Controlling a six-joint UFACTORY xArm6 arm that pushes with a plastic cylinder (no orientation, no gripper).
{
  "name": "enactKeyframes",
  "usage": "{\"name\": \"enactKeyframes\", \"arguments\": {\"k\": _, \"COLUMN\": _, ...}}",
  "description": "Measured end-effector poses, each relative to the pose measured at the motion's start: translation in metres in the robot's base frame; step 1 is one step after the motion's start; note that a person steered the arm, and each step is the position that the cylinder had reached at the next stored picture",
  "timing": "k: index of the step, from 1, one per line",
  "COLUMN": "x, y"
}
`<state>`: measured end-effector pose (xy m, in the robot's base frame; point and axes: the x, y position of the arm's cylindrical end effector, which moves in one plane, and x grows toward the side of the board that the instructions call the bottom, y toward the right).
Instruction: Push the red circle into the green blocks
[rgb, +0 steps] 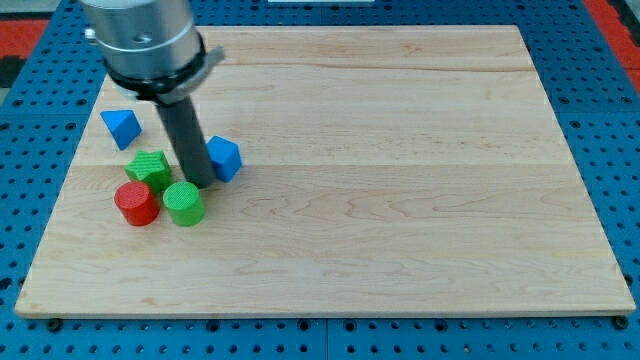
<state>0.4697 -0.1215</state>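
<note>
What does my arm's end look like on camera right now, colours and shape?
A wide grey metallic cylinder with a dark band and a small dark tab at its lower edge. Below it hangs a straight dark rod, narrower and round, ending at my tip. No cables or markings show.

So the rod (186, 130) covers the left edge of the blue block (225, 158) sitting mid-left in the frame. My tip (200, 184) lands just above the green cylinder (184, 203), and honestly can't tell if they touch. The arm's grey housing (140, 35) gets chopped off by the top edge, upper left. The table's (400, 150) bottom-left corner is easy to make out.
</note>
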Motion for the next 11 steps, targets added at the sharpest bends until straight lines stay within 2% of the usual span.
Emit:
{"name": "enactKeyframes", "arguments": {"k": 2, "x": 0.002, "y": 0.022}}
{"name": "enactKeyframes", "arguments": {"k": 3, "x": 0.044, "y": 0.022}}
{"name": "enactKeyframes", "arguments": {"k": 4, "x": 0.105, "y": -0.010}}
{"name": "enactKeyframes", "arguments": {"k": 5, "x": 0.108, "y": -0.096}}
{"name": "enactKeyframes", "arguments": {"k": 6, "x": 0.096, "y": -0.120}}
{"name": "enactKeyframes", "arguments": {"k": 9, "x": 0.060, "y": -0.103}}
{"name": "enactKeyframes", "arguments": {"k": 11, "x": 0.059, "y": -0.096}}
